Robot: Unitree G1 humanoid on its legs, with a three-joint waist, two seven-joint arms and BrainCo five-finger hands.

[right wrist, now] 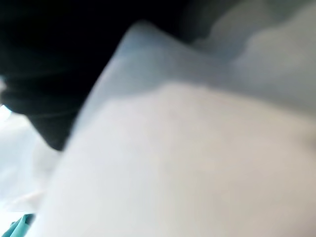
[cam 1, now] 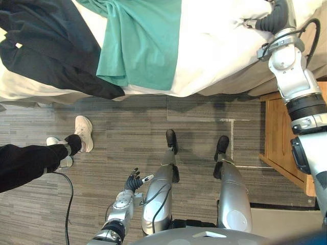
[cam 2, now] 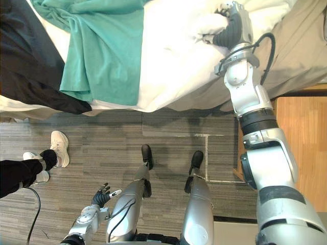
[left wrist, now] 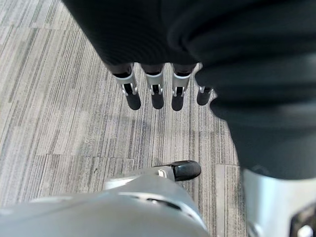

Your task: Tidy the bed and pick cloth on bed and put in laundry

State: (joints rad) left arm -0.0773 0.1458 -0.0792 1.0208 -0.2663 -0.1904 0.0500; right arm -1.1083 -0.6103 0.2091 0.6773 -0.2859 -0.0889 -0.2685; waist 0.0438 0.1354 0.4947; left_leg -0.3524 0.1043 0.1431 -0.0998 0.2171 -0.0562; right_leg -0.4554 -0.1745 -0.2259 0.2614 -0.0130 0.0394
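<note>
A teal cloth lies spread on the bed's white sheet and ends just short of the near edge. Beside it, further left, a black cloth drapes over the same edge. My right hand reaches onto the bed at the far right, pressed into bunched white bedding; its wrist view has white cloth very close. That hand is well to the right of the teal cloth. My left hand hangs low over the floor beside my legs, its fingers relaxed and holding nothing.
A person stands at the left on the grey striped floor, in black trousers and white shoes. A wooden nightstand sits at the right, next to the bed's beige side.
</note>
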